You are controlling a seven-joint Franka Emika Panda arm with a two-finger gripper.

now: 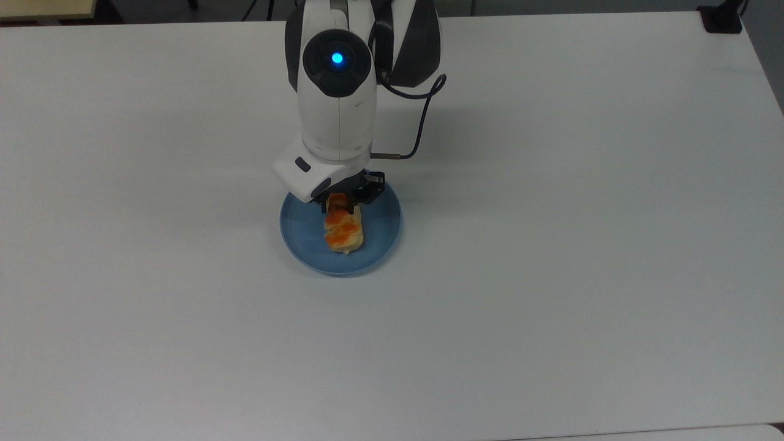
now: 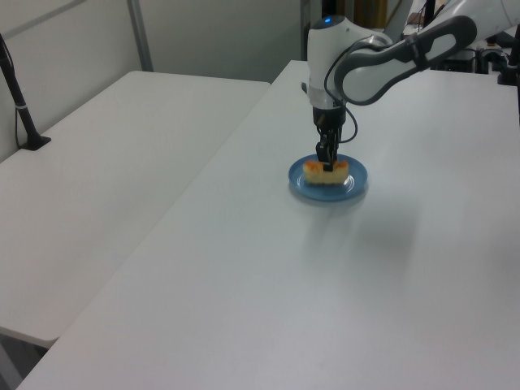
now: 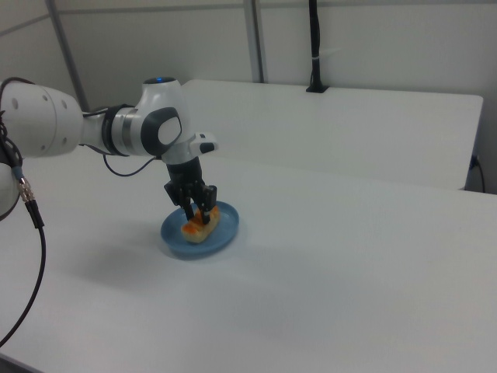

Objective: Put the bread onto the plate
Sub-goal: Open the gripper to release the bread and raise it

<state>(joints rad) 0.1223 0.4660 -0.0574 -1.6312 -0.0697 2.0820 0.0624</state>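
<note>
White table (image 1: 551,245) with one blue plate (image 1: 380,245) near its middle, slightly toward the top view's left. The bread (image 1: 343,229) lies within the plate's outline in all three views; in the left view (image 2: 327,172) and the right view (image 3: 198,224) its underside sits at or just above the plate floor, contact not certain. Long axis of the bread runs top to bottom in the top view, orange glazed side facing up, pale yellow sides showing.

The gripper (image 1: 344,199) points straight down over the plate, and its black fingers (image 3: 203,203) are opening to let go of the bread at the end nearer the arm. In the left view the opening fingers straddle the bread around its middle, the bun sticking out on both sides of the fingers.

White arm (image 1: 337,104) comes in from the top view's upper edge; a blue light (image 1: 336,58) glows on the joint above the wrist. A black cable (image 1: 422,116) loops from the arm to the wrist on the top view's right.

A second white table (image 2: 106,162) stands on the left view's left, with a black post (image 2: 20,106) clamped at its far edge
</note>
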